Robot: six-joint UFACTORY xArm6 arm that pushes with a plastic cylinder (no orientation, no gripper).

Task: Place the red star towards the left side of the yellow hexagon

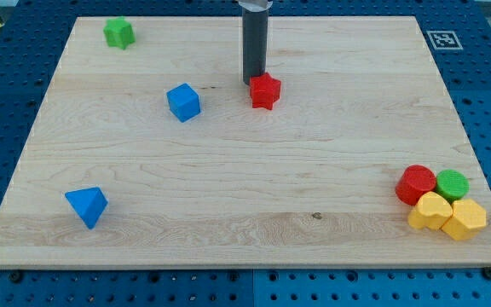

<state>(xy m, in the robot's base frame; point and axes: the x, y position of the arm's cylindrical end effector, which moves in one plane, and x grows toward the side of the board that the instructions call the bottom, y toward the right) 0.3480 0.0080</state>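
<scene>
- Near the top edge of the wooden board [228,196], mid-width, my tip [253,82] was seen touching the red star [265,90] on its upper-left side.
- No claw was fitted; only a plain dark rod was shown, nothing held.
- At the bottom-right corner a cluster was found: yellow hexagon [465,219], a second yellow block [430,211], red cylinder [416,184], green cylinder [453,182], all touching.
- Red star was well apart from that cluster.
- Blue cube [183,101] sat left of the star; green block [119,32] at the top-left corner; blue wedge-like block [87,205] near the bottom-left corner.
</scene>
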